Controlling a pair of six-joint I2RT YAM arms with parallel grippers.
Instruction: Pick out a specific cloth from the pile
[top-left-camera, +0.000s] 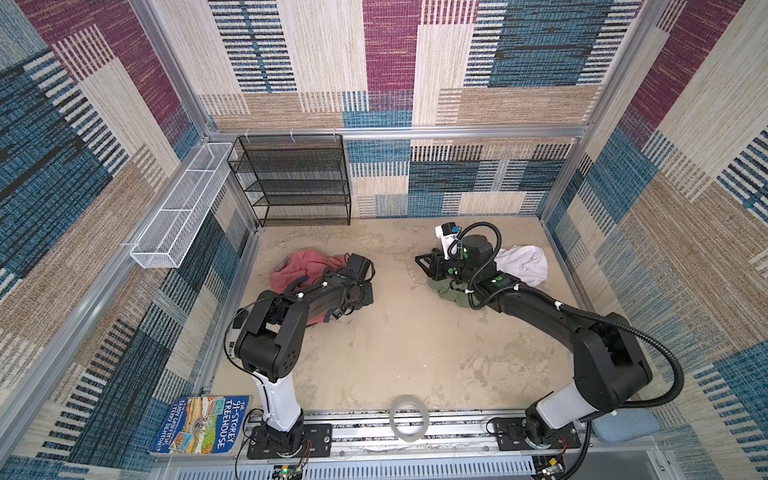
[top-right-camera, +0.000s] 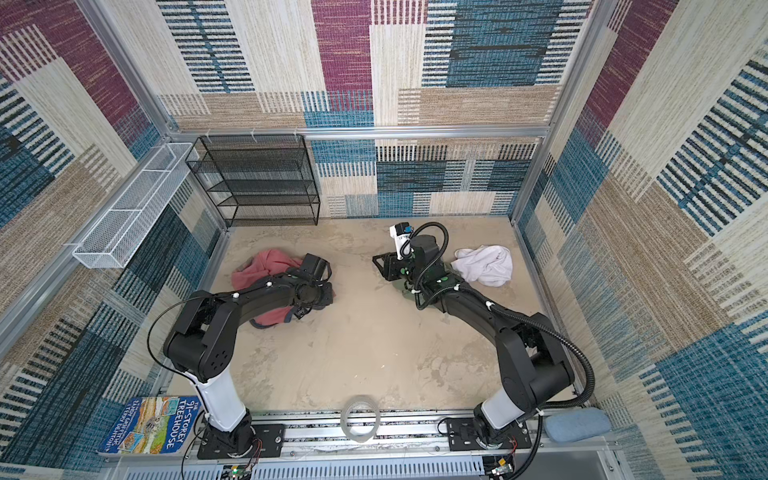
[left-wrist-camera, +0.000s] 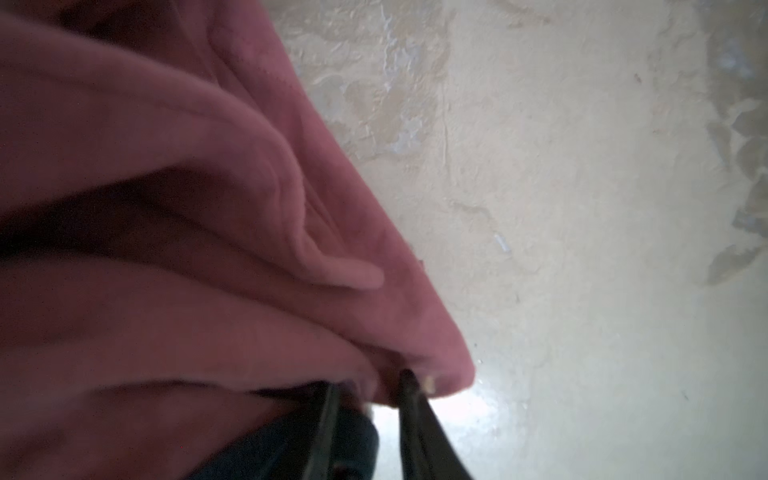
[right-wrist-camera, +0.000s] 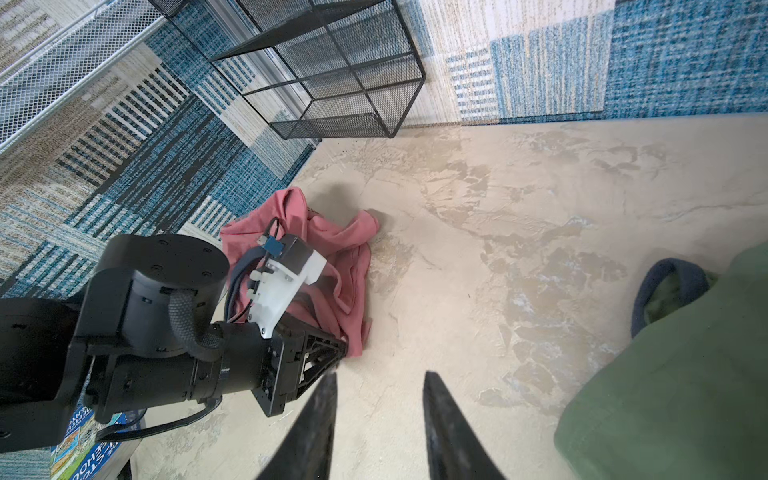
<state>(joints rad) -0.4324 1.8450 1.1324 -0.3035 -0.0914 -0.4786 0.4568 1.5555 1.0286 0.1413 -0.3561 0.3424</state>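
Salmon-red cloth lies crumpled lengthwise far-to-near, left fingers closing on its edge; right fingers spread.

Both top views sit high over the near edge of the bench and look steeply down toward the back wall. Each takes in the whole cell, with the arm bases at the bottom of the frame and the black mesh rack upper left of centre. They share almost everything, with a slight sideways offset.

The left wrist camera is very near the cloth, which lies blurred across the left of its frame. It sights past the left end effector at the bottom edge.

The right wrist camera looks low across the bench past the right end effector toward the rack, the cloth and the left arm. All three also show in both top views.
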